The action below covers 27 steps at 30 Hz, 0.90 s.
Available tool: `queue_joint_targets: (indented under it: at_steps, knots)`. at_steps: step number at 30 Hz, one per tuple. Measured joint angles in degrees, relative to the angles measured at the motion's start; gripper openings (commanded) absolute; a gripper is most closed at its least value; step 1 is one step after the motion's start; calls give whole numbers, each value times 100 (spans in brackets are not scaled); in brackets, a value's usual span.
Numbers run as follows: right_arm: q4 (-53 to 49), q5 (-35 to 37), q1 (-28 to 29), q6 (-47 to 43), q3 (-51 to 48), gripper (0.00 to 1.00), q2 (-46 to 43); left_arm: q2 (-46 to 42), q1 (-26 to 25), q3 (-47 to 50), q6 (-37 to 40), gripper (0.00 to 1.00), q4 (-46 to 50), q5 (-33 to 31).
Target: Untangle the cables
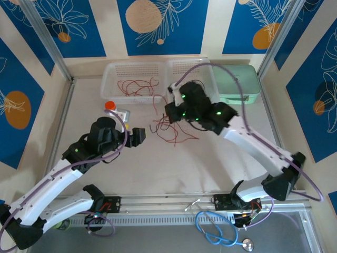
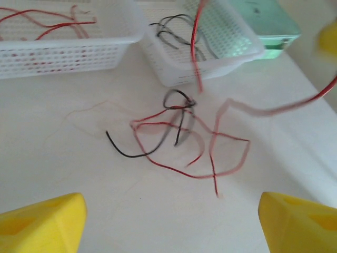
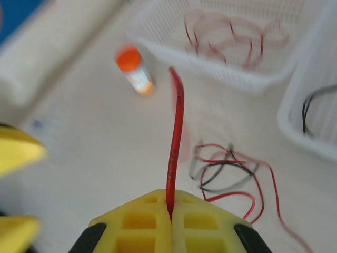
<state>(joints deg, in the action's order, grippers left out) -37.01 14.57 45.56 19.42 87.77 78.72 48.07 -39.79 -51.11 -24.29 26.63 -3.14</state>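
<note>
**A:** So, what has the right gripper (image 3: 169,217) got?

**B:** Its jaws are clamped on one red cable (image 3: 176,126) that runs straight ahead. The tangle (image 3: 226,171) lies just right of it.

**A:** And the left gripper (image 2: 168,226)?

**B:** Spread apart, holding nothing. The tangle is dead ahead, with baskets (image 2: 63,58) beyond and bare table (image 2: 79,158) on the near side.

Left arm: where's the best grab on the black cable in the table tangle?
Take the black cable by its free tail, from above, fingers across it: that end lies flat on bare table, clear of the red cables; the other end runs into the knot.
</note>
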Motion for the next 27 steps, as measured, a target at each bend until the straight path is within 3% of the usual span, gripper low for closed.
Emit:
queue_joint_targets:
  at_steps: [7, 13, 27]
  knots:
    - [-654, -1054, -649, 50, 964, 0, -343, -35, -234, 22, 275, 85, -540, 817]
    - [-868, -2004, -1204, 431, 1073, 0, -323, 157, -396, -68, 505, 87, -997, 1110]
    - [-697, -3056, -1484, 1484, 1036, 0, -153, 1185, -868, -726, 1569, 90, -1937, 1497]
